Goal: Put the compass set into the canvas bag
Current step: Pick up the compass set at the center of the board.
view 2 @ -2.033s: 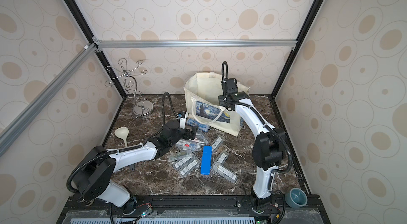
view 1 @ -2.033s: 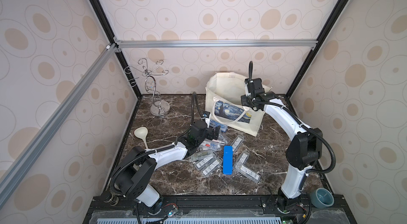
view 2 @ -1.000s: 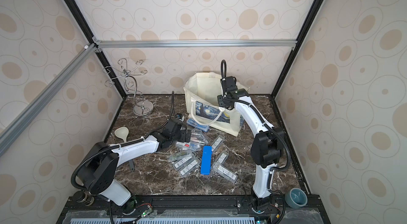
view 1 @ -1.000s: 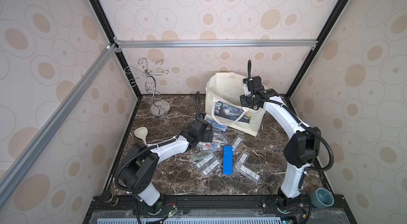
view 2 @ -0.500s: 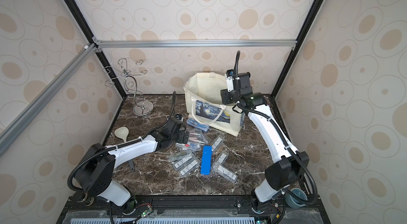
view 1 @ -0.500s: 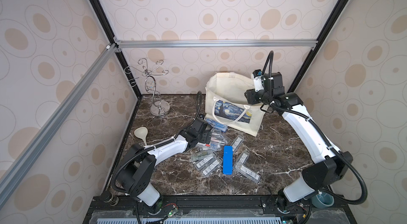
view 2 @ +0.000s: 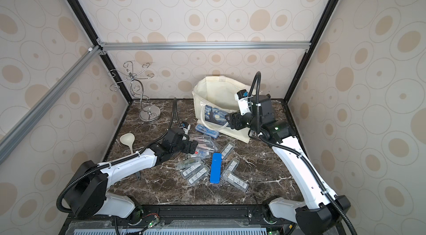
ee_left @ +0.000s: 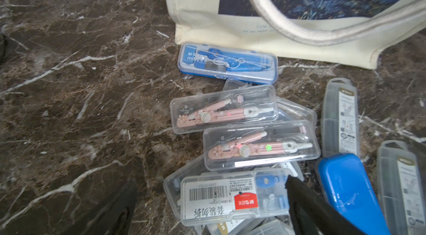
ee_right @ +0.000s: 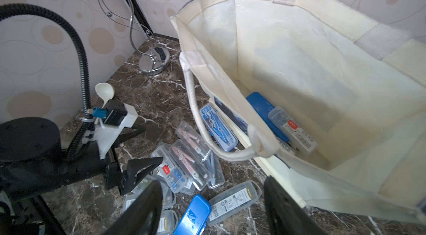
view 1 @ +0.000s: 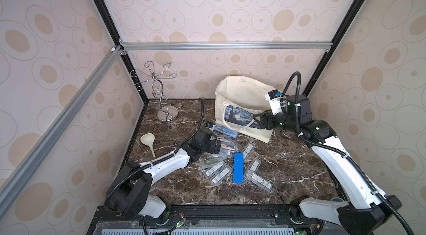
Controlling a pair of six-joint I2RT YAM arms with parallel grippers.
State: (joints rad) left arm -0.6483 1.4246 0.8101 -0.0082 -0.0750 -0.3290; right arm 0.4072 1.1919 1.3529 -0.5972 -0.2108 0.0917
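Left gripper (ee_left: 209,190) cropped at the frame edge, only two dark fingers (ee_left: 311,210) show. They are spread wide, gripping nothing, straddling a clear barcode-labelled compass set (ee_left: 230,199). Contact unclear, cases beneath half buried. Right gripper (ee_right: 212,187) released, nothing between the jaws, canvas bag (ee_right: 299,49) just ahead of it. Bag cream, upright, mouth open. A blue case (ee_right: 262,107) and a clear compass case (ee_right: 292,130) lie inside, partly hidden by its front wall.

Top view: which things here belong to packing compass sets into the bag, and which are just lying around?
Job in hand: canvas bag; compass cases on the table; cases already in the bag.
Lying about: ladle; wire stand.
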